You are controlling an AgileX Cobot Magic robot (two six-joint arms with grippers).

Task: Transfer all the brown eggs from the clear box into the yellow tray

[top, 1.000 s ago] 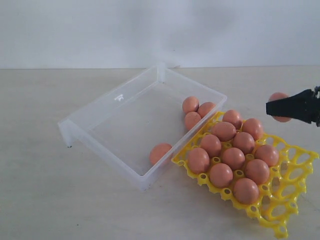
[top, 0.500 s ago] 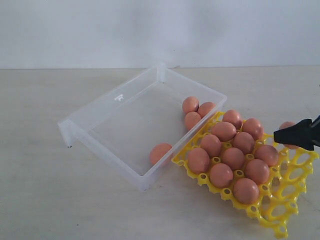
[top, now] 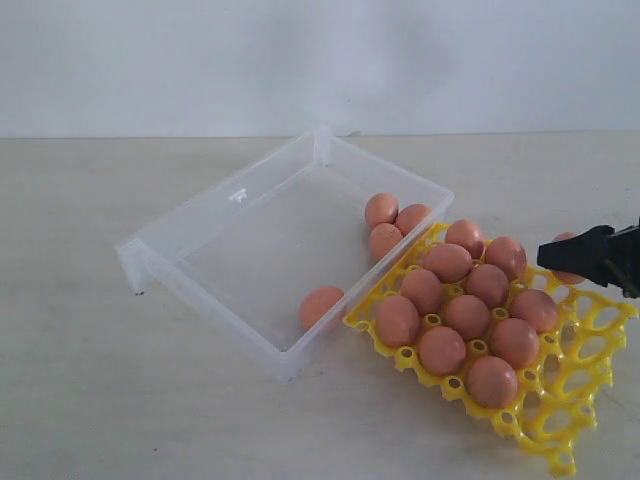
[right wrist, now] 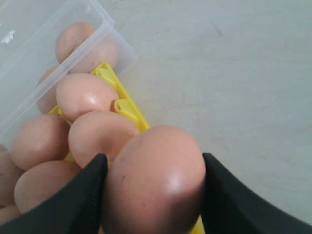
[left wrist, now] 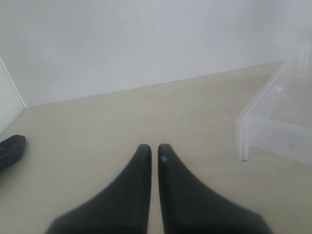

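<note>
The clear box [top: 200, 215] lies at the middle left, with three brown eggs [top: 381, 209] clustered in its far right corner and one more egg [top: 320, 305] by its near wall. Against the box's right side sits the yellow tray [top: 590, 350], with several eggs [top: 466, 315] in its cups. My right gripper [top: 560, 256] is at the tray's far right edge, shut on a brown egg [right wrist: 156, 178] just above the tray [right wrist: 127, 112]. My left gripper [left wrist: 153, 148] is shut and holds nothing, well above the table to the left of the box [left wrist: 278, 117].
Several open cups [top: 580, 385] of the tray's right side hold nothing. A dark object [left wrist: 10, 150] lies on the table at the edge of the left wrist view. A white wall stands behind the table.
My right gripper with the egg came down from above the table to the tray's far right edge, and has since shifted slightly left. The other eggs have not moved.
</note>
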